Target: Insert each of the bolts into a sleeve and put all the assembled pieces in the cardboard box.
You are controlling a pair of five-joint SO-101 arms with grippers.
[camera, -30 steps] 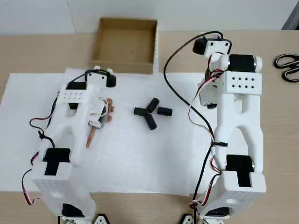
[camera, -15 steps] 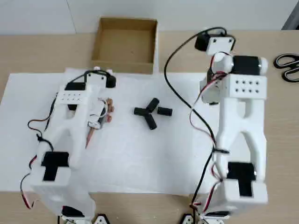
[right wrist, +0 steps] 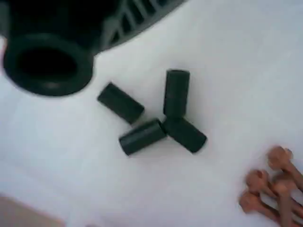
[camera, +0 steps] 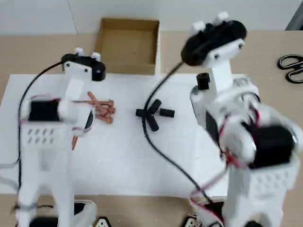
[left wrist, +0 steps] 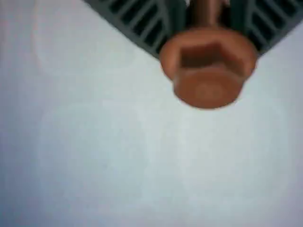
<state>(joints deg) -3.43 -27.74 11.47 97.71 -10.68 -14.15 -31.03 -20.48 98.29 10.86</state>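
Note:
My left gripper (left wrist: 208, 12) is shut on a brown bolt (left wrist: 208, 66), whose hexagonal head faces the left wrist camera. In the high view that arm stands raised at the left, the bolt's tip (camera: 75, 141) showing below it. My right gripper (camera: 203, 87), raised at the right, is shut on a black sleeve (camera: 203, 80), whose open bore (right wrist: 47, 64) faces the right wrist camera. Several loose sleeves (camera: 152, 114) lie in a cluster mid-sheet, also seen as sleeves (right wrist: 156, 118) below the right wrist. A pile of bolts (camera: 102, 108) lies left of them. The cardboard box (camera: 125, 68) stands empty at the back.
A white sheet (camera: 132, 165) covers the wooden table under the parts. Scissors (camera: 291, 66) lie at the far right edge. A black cable (camera: 161, 151) trails across the sheet from the right arm. More bolts (right wrist: 274, 189) show at the right wrist view's corner.
Both arms have risen off the sheet toward the camera. The left one lifted a bolt out of the pile; the right one came up holding a sleeve.

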